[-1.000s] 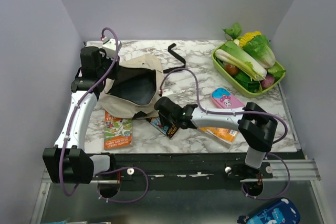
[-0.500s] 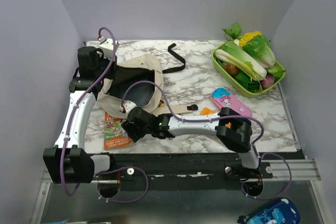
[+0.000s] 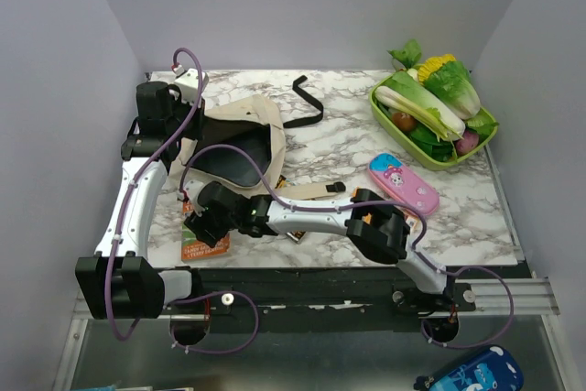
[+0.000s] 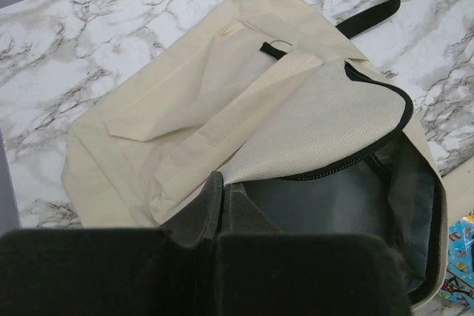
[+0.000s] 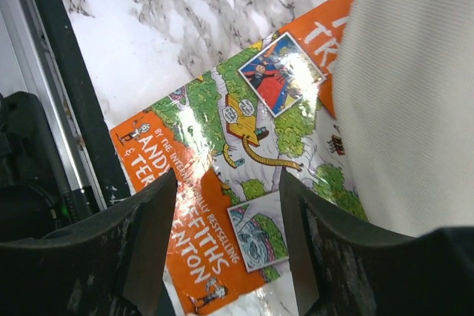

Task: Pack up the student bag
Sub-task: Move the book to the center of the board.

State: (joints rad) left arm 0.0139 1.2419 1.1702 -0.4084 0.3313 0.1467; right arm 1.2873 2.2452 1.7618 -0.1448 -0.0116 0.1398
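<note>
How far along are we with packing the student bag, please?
Done: the left gripper pinches the rim of the student bag, mouth open. In hand: the right gripper hovers open over the orange book, not gripping it. Left: nothing shows inside the bag; the book and pink pencil case lie on the table.

We find the right gripper (image 3: pixel 198 224) swung from the frame's centre to the lower left. It now hangs over the orange book (image 3: pixel 205 244) with its jaws wider apart, leaving the beige strap (image 3: pixel 307 193) uncovered.
</note>
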